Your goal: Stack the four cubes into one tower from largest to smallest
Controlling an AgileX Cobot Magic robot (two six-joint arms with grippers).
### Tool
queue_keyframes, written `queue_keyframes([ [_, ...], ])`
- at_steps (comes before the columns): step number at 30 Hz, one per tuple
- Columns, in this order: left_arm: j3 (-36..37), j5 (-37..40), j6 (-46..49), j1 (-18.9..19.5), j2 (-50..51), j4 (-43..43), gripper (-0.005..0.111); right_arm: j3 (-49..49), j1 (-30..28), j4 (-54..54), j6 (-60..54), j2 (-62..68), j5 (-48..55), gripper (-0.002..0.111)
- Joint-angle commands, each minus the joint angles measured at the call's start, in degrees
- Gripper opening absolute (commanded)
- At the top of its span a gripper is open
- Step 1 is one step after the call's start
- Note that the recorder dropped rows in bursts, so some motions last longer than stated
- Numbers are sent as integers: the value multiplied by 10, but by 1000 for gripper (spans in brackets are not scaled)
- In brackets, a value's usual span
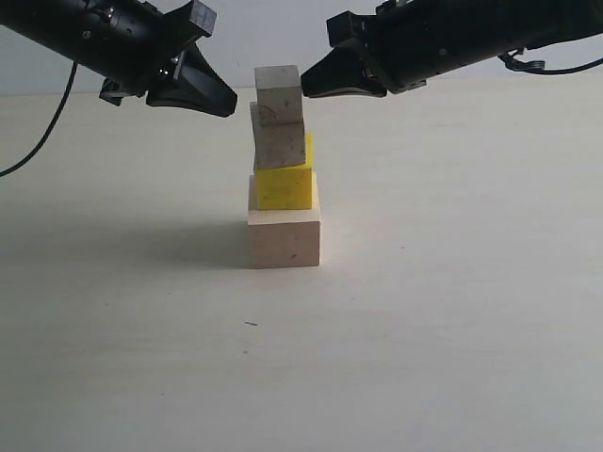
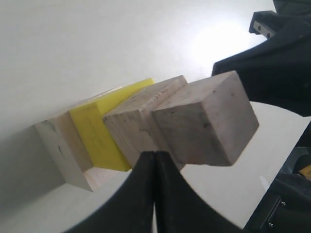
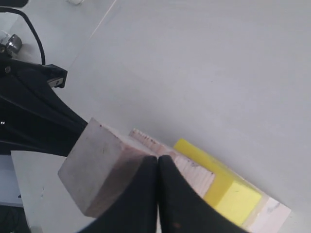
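Pale tabletop (image 1: 452, 320), plain wall behind; left gripper (image 1: 230, 104) is held raised just beside the tower (image 1: 283, 188), jaws pressed together, nothing gripped. At centre, all four are stacked: large pale wood cube (image 1: 284, 240), yellow cube (image 1: 283, 186), two small pale wood cubes (image 1: 279, 141), the upper ones skewed. The right gripper (image 1: 306, 87) is likewise closed and empty, tip at the top cube (image 1: 278, 88); contact cannot be told. Stacking is judged complete, with only straightening left.

left pincer (image 1: 229, 104) black, tapered | right pincer (image 1: 308, 88) black, tapered | black cable (image 1: 64, 99)

Large cube (image 3: 273, 212) seemingly cut off.
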Motion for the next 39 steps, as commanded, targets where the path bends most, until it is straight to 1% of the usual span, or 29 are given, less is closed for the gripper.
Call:
queue_keyframes([
  [1, -3, -3, 3, 2, -1, -6, 0, -4, 1, -2, 24, -1, -23, 0],
  [5, -3, 1, 3, 2, 13, -18, 0, -4, 1, -44, 79, -1, -40, 0],
  [10, -3, 1, 31, -15, 46, -55, 0, -4, 1, -88, 109, -1, -45, 0],
  [14, -3, -14, 32, -20, 57, -54, 0, -4, 1, -119, 127, -1, -45, 0],
  [20, -3, -18, 34, -18, 58, -51, 0, -4, 1, -123, 128, -1, -43, 0],
  [22, -3, -19, 34, -18, 58, -51, 0, -4, 1, -133, 144, -1, -32, 0],
  [32, -3, -19, 34, -18, 58, -33, 0, -4, 1, -140, 147, -1, 31, 0],
  [39, -3, -19, 34, -18, 58, -33, 0, -4, 1, -140, 147, -1, 44, 0],
])
